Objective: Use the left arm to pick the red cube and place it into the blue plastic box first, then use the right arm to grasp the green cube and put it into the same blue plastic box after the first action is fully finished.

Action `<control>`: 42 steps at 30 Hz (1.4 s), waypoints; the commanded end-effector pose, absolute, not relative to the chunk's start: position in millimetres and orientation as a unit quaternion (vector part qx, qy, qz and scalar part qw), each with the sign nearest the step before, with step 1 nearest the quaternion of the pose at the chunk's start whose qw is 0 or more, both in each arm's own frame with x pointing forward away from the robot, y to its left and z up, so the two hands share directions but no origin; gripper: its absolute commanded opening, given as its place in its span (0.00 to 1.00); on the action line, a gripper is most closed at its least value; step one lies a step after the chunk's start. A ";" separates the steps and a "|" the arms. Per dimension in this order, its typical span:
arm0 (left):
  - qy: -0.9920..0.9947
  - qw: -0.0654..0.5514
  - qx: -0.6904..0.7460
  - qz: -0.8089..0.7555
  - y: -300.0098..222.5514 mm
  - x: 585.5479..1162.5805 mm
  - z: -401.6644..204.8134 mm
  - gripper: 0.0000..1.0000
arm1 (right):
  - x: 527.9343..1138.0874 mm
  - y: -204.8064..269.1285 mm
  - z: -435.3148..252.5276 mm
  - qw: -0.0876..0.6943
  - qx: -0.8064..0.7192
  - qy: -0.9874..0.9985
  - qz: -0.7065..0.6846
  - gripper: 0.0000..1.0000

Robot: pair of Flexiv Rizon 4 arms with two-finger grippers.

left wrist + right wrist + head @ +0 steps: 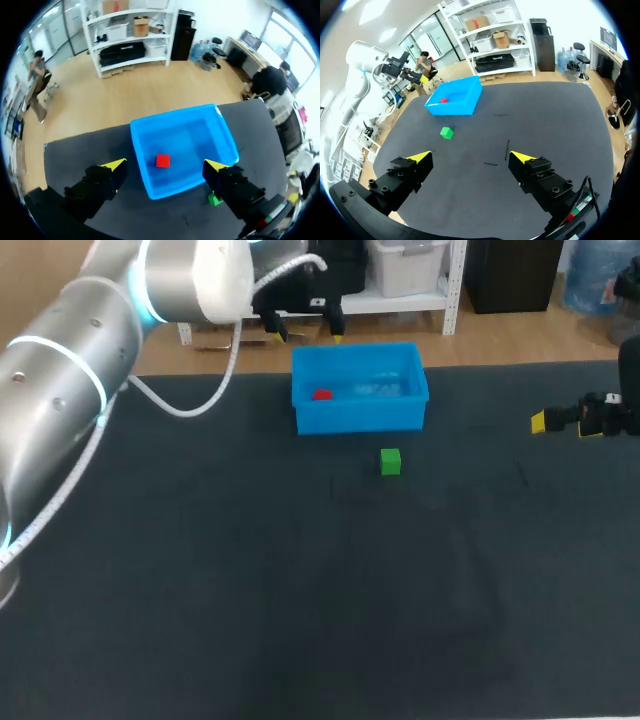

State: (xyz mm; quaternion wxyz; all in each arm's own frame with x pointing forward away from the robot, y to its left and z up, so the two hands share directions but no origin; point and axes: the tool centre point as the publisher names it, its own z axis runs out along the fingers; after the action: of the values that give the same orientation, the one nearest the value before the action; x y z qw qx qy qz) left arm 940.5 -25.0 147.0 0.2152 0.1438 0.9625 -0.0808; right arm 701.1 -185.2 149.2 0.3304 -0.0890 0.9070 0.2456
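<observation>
Our left pincer (307, 333) hangs released and empty above the far rim of the blue plastic box (360, 420). The red cube (322, 395) lies inside, near the left wall, so we judge the first placement done. The green cube (391, 461) sits on the table (250, 590) just in front of the box, apart from it. Our right pincer (470, 157), released, hovers well to the right and should descend squarely over the cube. Only the box's front wall crowds that approach.
</observation>
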 end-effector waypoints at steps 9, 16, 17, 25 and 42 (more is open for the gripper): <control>0.933 0.276 0.196 -0.120 2.7 883.9 169.5 1.00 | 700.6 -185.2 149.5 0.330 -0.089 0.907 0.244 1.00; 0.923 0.286 0.216 -0.142 9.7 861.7 180.4 1.00 | 700.6 -185.2 149.5 0.330 -0.089 0.907 0.244 1.00; 0.921 0.288 0.218 -0.148 11.2 858.7 181.8 1.00 | 700.6 -185.2 149.5 0.330 -0.089 0.907 0.244 1.00; 0.913 0.291 0.232 -0.169 23.5 832.8 188.9 1.00 | 700.6 -185.2 149.5 0.330 -0.089 0.907 0.244 1.00; 0.901 0.288 0.253 -0.205 40.5 791.1 194.5 1.00 | 700.6 -185.2 149.5 0.330 -0.089 0.907 0.244 1.00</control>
State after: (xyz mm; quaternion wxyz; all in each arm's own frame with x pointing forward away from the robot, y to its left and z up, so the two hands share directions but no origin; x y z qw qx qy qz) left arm 802.2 33.0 195.9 0.1758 0.2736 0.9301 -0.1708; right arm 701.1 -185.2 149.2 0.3304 -0.0890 0.9070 0.2456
